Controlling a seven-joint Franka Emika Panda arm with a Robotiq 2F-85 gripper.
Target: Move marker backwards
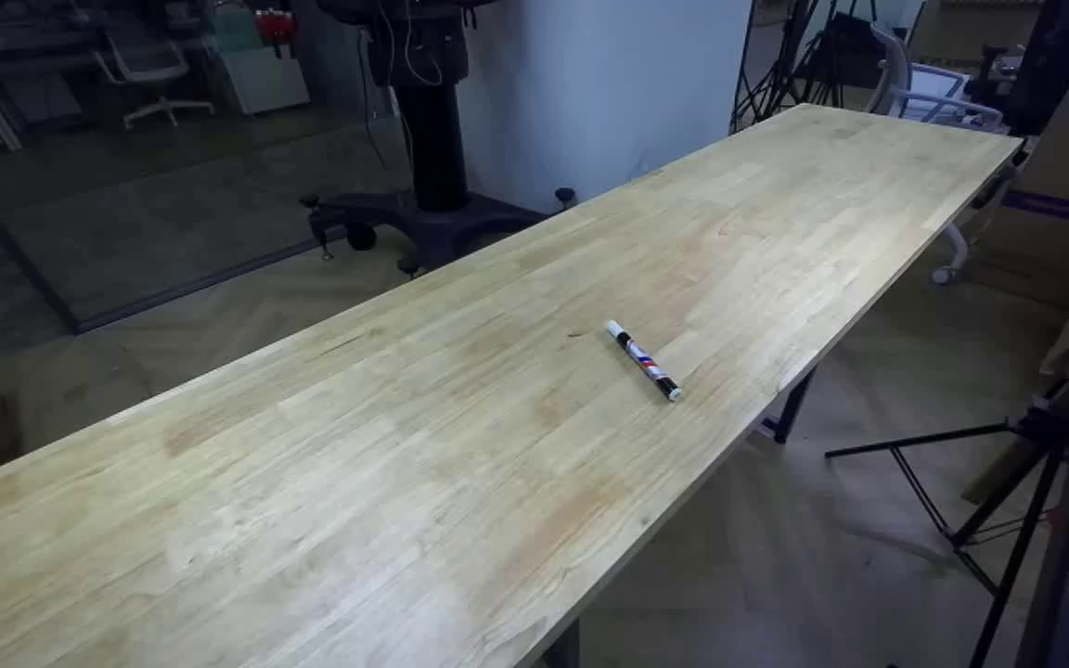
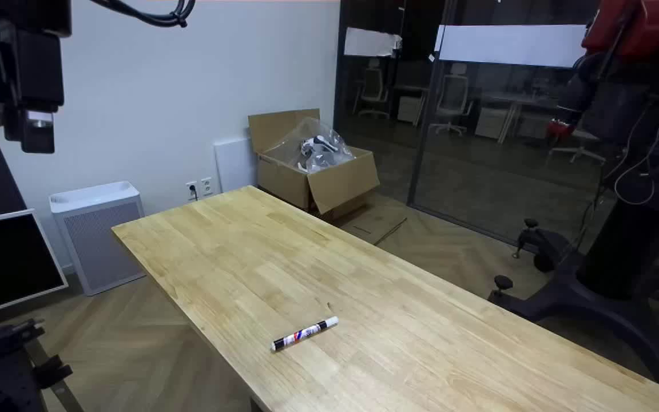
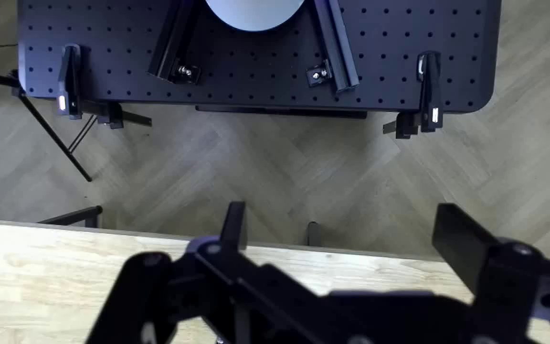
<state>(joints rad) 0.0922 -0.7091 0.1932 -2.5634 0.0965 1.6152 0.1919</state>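
Observation:
The marker lies flat on the wooden table (image 1: pixel 460 408). In an exterior view the marker (image 1: pixel 644 361) is near the middle of the table's width, slightly toward the right edge. It has white ends, black bands and a white section with red and blue print. It also shows in an exterior view (image 2: pixel 305 333). My gripper (image 3: pixel 342 222) is open and empty, its two black fingers wide apart over the table's edge and the floor in the wrist view. In an exterior view the gripper (image 2: pixel 38 131) hangs at the upper left, well above and away from the marker. The wrist view does not show the marker.
A dark perforated mounting plate (image 3: pixel 265 67) stands across a floor gap from the table edge. An open cardboard box (image 2: pixel 318 177) and a white air purifier (image 2: pixel 100 234) stand beyond the table's end. A dark wheeled stand (image 2: pixel 610 286) is beside the table's long side.

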